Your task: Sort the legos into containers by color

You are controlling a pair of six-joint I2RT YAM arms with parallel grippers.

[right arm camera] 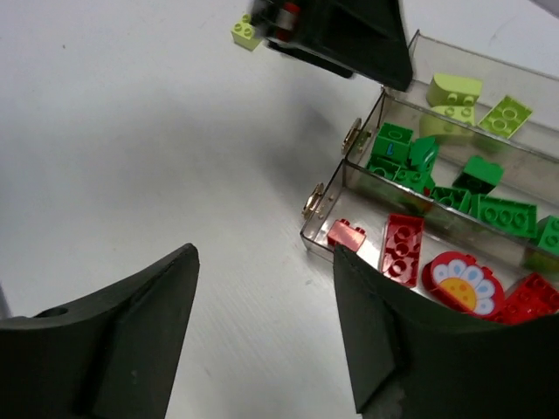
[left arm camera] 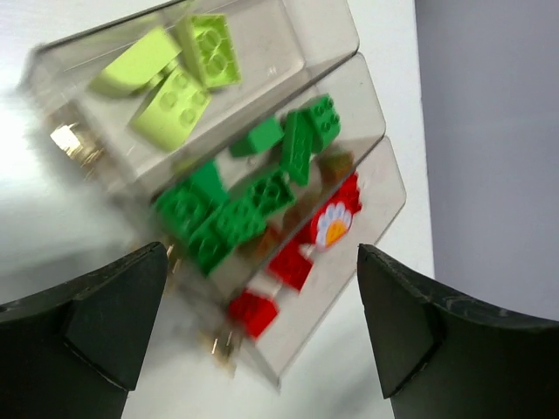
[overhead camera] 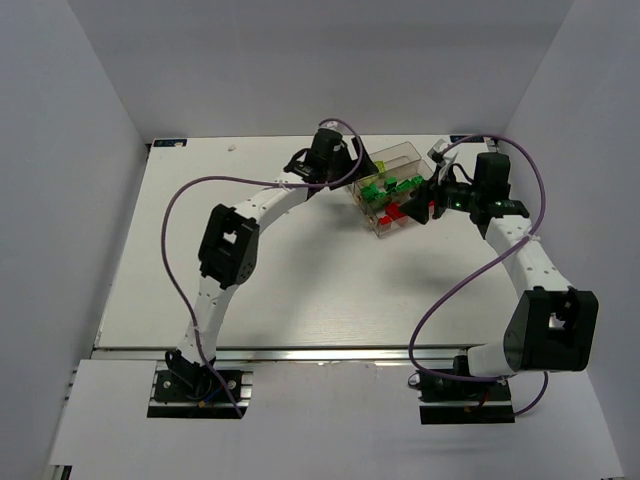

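Three joined clear containers (overhead camera: 403, 156) stand at the back of the table. In the left wrist view pale yellow-green legos (left arm camera: 175, 100) fill one bin, dark green legos (left arm camera: 262, 188) the middle one, and red legos (left arm camera: 288, 262) the third beside a red flower piece (left arm camera: 334, 223). My left gripper (left arm camera: 260, 262) hangs open just over the bins' end, holding nothing. My right gripper (right arm camera: 262, 279) is open over bare table beside the red bin (right arm camera: 349, 209), its right finger by a red brick (right arm camera: 347, 234). One yellow-green brick (right arm camera: 247, 32) lies loose on the table by the left gripper.
White walls close in the table on the left, back and right. The right arm's elbow (overhead camera: 550, 330) stands at the near right and the left arm's elbow (overhead camera: 228, 245) at centre left. Purple cables loop above both arms.
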